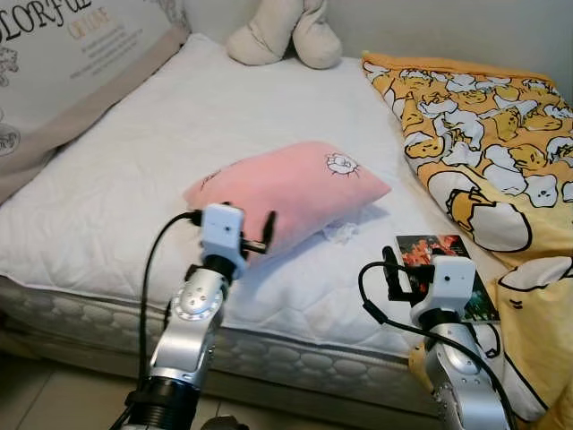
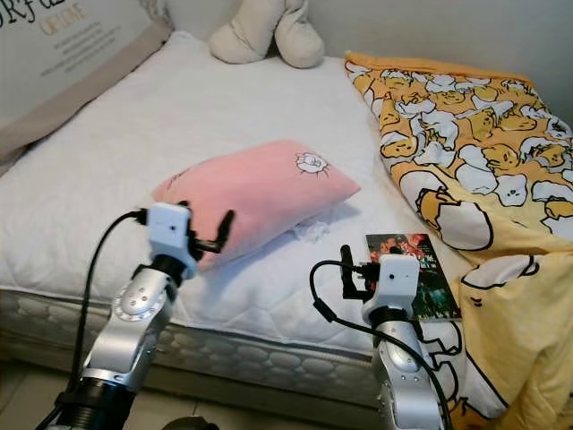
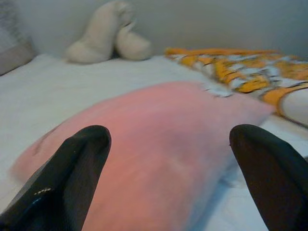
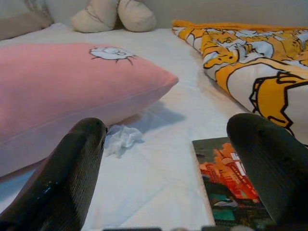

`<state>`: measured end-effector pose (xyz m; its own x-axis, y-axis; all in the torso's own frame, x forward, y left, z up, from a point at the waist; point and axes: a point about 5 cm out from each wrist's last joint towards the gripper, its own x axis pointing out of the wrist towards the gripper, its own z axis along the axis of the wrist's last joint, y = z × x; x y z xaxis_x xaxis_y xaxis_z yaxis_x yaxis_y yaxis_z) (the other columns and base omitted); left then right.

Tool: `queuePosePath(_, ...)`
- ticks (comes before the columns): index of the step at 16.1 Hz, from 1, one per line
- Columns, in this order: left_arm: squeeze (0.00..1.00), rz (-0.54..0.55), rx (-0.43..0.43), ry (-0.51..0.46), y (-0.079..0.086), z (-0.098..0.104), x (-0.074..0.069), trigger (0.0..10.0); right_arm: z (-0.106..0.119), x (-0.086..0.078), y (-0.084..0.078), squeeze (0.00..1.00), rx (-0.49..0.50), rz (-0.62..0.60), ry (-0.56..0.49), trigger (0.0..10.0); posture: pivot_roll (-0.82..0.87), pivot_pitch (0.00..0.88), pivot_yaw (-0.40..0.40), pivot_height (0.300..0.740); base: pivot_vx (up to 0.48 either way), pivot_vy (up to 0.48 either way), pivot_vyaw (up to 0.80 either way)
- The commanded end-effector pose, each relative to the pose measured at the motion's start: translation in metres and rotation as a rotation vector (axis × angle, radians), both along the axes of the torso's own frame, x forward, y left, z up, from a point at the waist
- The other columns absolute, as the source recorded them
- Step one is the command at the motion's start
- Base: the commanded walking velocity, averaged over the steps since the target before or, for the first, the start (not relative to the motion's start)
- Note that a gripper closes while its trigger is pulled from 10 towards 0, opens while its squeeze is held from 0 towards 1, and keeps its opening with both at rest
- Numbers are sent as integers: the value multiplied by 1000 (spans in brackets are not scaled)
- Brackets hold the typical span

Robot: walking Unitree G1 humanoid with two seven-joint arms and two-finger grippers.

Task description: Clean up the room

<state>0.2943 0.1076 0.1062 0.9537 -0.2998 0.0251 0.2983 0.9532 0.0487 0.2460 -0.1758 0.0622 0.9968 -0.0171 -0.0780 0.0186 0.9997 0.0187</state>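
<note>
Pretty clearly a home bedroom: white quilted mattress bed (image 1: 179, 134), pink plush pillow (image 1: 286, 190) in the middle, yellow cartoon-duck blanket (image 1: 483, 143) at 2 o'clock, beige stuffed toy (image 1: 285, 34) at 12.

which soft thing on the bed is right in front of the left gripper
The pink pillow; the left gripper points at its near edge. The cream plush lies far back.

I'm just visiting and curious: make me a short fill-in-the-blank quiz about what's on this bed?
1. The pillow in the middle of the bed is ____.
2. A crumpled white ____ lies beside the pillow, towards the book.
3. The book lies next to a yellow ____ with a cartoon print.
4. The left hand points at the ____.

Missing words: pink; tissue; blanket; pillow
</note>
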Motion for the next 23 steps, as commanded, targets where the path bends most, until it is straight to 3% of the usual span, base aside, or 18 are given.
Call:
queuePosePath(1,0,-36,31,-59,-6,12,1,10000,2,1,-3,0,1,-17,-5,10000,-6,0,-40,740,480,0,0)
queuePosePath(2,0,-62,56,-124,-12,22,1,10000,2,1,-5,0,-1,-31,-7,10000,-10,0,-34,740,480,0,0)
queuePosePath(3,0,-64,45,-126,-13,24,1,10000,2,1,-6,0,2,-39,-8,10000,-11,0,-31,740,480,0,0)
queuePosePath(12,0,-72,-46,-78,-15,25,0,10000,0,11,-14,0,7,-59,37,10000,1,0,-35,740,465,37,0)
queuePosePath(16,0,-53,-56,-79,-12,26,0,10000,-1,17,-15,0,7,-36,59,10000,13,0,-36,740,0,0,0)
queuePosePath(20,0,-59,-55,-84,-10,30,-4,10000,-5,33,-15,0,43,-11,115,10000,33,0,-34,740,0,0,0)
queuePosePath(21,0,-45,-31,-86,-2,33,-10,10000,-10,46,-14,0,66,1,169,10000,82,0,-32,740,0,0,0)
queuePosePath(23,0,-26,0,-90,9,37,-18,10000,-16,52,-13,0,79,8,207,10000,140,0,-31,740,0,0,0)
